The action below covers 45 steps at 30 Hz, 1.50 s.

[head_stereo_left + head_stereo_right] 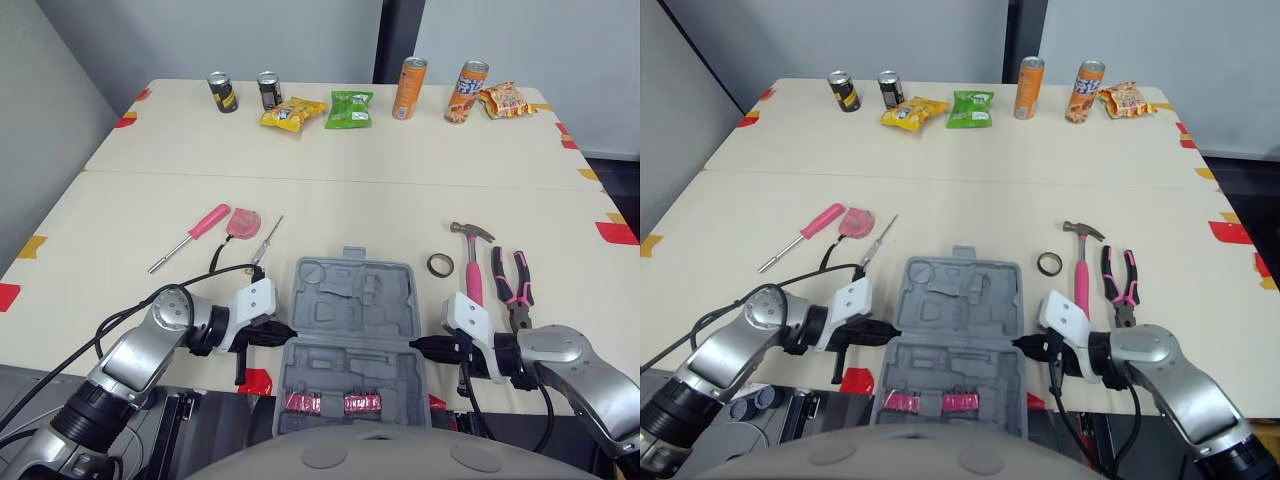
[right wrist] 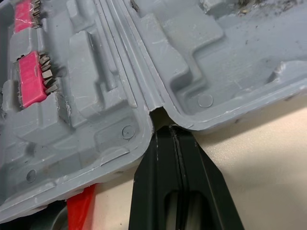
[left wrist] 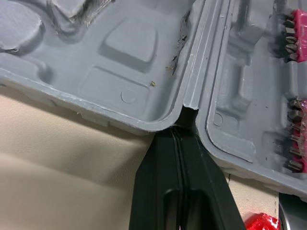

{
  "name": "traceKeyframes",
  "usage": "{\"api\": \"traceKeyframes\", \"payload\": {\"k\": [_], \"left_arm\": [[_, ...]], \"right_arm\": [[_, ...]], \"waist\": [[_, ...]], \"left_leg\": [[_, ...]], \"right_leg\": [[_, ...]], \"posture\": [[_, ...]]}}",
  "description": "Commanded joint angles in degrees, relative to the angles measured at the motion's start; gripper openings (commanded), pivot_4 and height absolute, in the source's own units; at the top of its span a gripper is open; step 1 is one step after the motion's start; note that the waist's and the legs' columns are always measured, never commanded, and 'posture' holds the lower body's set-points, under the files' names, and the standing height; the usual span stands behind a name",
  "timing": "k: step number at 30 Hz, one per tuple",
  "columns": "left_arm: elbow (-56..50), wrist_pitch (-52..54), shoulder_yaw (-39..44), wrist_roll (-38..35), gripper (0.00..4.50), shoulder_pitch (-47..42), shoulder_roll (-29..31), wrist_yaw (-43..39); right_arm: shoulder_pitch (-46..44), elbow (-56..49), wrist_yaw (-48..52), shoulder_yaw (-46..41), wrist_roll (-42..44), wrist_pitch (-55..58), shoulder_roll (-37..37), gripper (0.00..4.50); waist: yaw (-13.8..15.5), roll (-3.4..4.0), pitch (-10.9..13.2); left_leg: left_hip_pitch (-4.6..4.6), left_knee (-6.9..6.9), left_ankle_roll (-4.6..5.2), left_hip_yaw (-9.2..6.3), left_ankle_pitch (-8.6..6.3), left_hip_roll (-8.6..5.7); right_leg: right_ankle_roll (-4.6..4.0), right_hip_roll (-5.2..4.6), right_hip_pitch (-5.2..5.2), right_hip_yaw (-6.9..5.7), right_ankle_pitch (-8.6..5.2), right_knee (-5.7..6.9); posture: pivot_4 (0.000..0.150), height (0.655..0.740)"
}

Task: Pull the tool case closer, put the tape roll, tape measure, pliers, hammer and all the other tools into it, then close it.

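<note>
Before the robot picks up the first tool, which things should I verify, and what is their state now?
1. The tool case is open, halves flat: ok.
2. Case near the front edge of the table: ok.
3. Grippers open for picking: not ok; left gripper and right gripper are shut, tips at the hinge ends.
4. Right of case lie tape roll, hammer, pliers: ok.
5. Left of case lie tape measure, pink screwdriver, thin screwdriver: ok.
6. Free recess for each tool: cannot tell.

Bright, even light lay over the pale beige tabletop [image 1: 400, 200]. Faint, soft shadows hugged the open grey plastic tool case [image 1: 350, 300] at six o'clock.
</note>
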Motion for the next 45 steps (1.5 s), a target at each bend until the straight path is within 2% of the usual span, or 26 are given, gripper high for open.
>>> {"api": "traceKeyframes", "payload": {"k": [1,45], "left_arm": [[2.1,0.8,0.2,1.5,0.01,-0.5,-0.5,2.7],[2.5,1.4,1.2,1.5,0.01,-2.1,-2.1,4.1]], "right_arm": [[-0.4,-0.8,0.3,-0.5,0.7,-1.2,0.0,0.03],[0.2,-0.4,0.2,-0.2,0.4,-1.4,-0.2,0.03]], "waist": [[0.0,0.0,0.0],[0.6,-0.01,0.0]], "left_leg": [[0.0,0.0,0.0,0.0,0.0,0.0],[-0.01,-0.01,0.0,-0.01,0.0,-0.01]], "right_leg": [[0.0,0.0,0.0,0.0,0.0,0.0],[0.02,-0.03,0.01,-0.01,0.01,-0.05]], "posture": [[0.15,0.74],[0.15,0.74]]}}
